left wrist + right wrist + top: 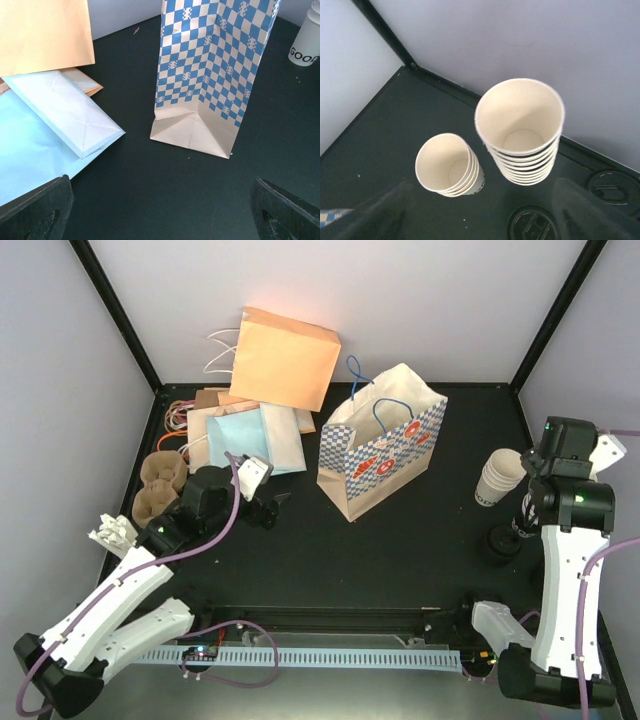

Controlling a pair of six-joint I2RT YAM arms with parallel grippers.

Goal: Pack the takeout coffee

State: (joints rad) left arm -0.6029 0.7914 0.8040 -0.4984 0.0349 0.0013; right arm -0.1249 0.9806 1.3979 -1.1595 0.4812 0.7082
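Observation:
No single loose cup shows; I only see nested stacks. In the right wrist view a short stack of cream cups (445,165) and a taller stack (520,130) stand upright below my right gripper (485,220), which is open and empty, its blurred fingers on either side. From above, the right gripper (527,495) hangs beside a cup stack (498,478). The blue-checked paper bag (385,445) stands open at mid table. My left gripper (270,508) is open and empty, low over the mat, facing the bag's base (192,132).
Black lids (535,225) lie near the stacks; they also show from above (503,540). Flat paper bags, light blue (45,135) and orange (285,355), lie at the back left. Brown cup carriers (160,485) sit at the left. A lettered cup (306,42) stands past the bag.

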